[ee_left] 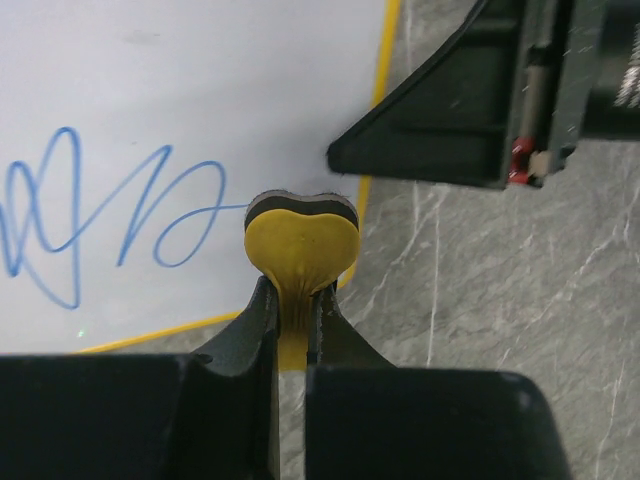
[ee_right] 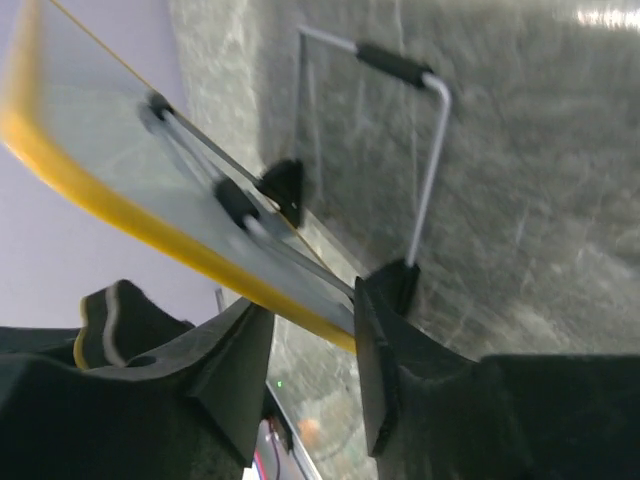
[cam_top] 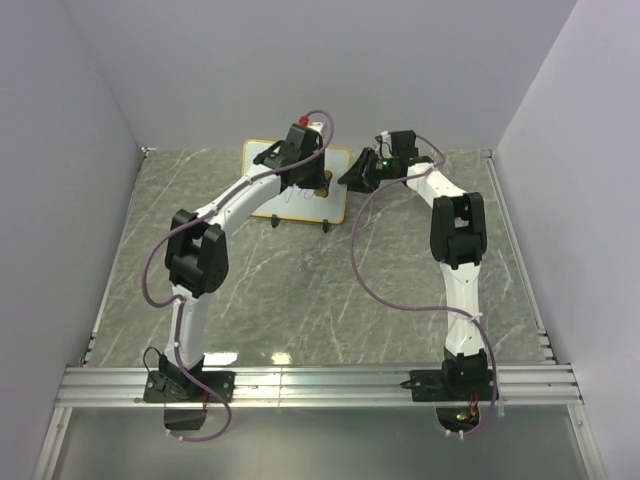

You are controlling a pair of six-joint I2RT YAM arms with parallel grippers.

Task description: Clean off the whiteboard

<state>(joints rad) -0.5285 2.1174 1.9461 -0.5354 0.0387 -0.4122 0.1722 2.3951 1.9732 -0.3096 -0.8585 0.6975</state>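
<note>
your left gripper is clamped narrow on the yellow eraser, its felt edge at the tail of the blue scribble, ready to wipe. your right gripper is closing on the whiteboard's frame at the table's far middle, likely so it won't slide.

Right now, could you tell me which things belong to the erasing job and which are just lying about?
Job: whiteboard, blue scribble, yellow eraser in left claw, right claw closing on the frame.
Lying about: grey table, purple cables, metal rail.
</note>
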